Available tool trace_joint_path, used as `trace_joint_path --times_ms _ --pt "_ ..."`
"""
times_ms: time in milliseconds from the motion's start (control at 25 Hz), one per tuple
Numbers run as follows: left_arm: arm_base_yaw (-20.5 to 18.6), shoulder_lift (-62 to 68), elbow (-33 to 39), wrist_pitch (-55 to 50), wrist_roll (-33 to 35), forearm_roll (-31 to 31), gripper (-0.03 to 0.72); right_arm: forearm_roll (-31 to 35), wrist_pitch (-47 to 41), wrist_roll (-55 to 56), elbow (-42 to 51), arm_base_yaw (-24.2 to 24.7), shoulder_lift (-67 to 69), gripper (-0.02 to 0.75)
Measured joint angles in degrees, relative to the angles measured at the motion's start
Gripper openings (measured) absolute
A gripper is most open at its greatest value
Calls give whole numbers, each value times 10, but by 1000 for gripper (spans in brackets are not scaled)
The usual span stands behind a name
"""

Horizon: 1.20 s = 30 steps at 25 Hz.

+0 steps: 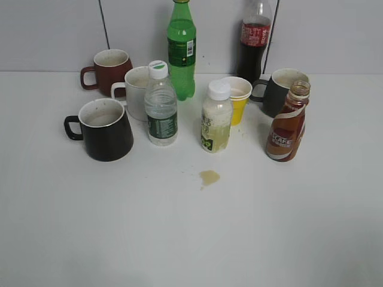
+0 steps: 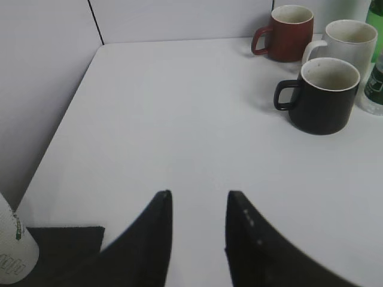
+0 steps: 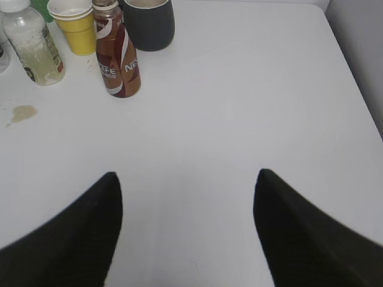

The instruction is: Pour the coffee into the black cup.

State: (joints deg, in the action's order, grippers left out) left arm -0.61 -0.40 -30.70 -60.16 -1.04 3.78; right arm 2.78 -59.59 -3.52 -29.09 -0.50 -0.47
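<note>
The white table (image 1: 191, 239) is crowded along its far side, and that crowding is the main hazard, since neither arm has anything in hand yet. The right gripper (image 3: 187, 197) hangs over bare table with its jaws wide apart and empty, well short of the coffee bottle (image 3: 117, 54); the left gripper (image 2: 197, 206) also holds nothing, its jaws parted by a narrower gap, some way from the black cup (image 2: 322, 95). The cup sits at the left front of the cluster with a white mug (image 1: 139, 89) just behind it and a water bottle (image 1: 160, 104) just beside it, so a pour coming in from the right could clip that bottle and knock it over. The coffee bottle stands upright at the right front, well apart from the cup, with a dark grey mug (image 1: 278, 91) close behind it and a yellow paper cup (image 1: 237, 98) near its left. A grab that runs too deep could bump the grey mug. The bottle is curvy, capless and nearly full, so I judge that a loose or tilted grip could slop coffee out during the carry across. A small yellowish spill (image 1: 209, 177) already lies on the table.
</note>
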Motion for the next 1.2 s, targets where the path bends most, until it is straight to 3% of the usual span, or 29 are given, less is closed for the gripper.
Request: trace_joint_path --times_ms 1200 --pt "0 0 0 0 0 0 241 0 0 0 0 0 0 512"
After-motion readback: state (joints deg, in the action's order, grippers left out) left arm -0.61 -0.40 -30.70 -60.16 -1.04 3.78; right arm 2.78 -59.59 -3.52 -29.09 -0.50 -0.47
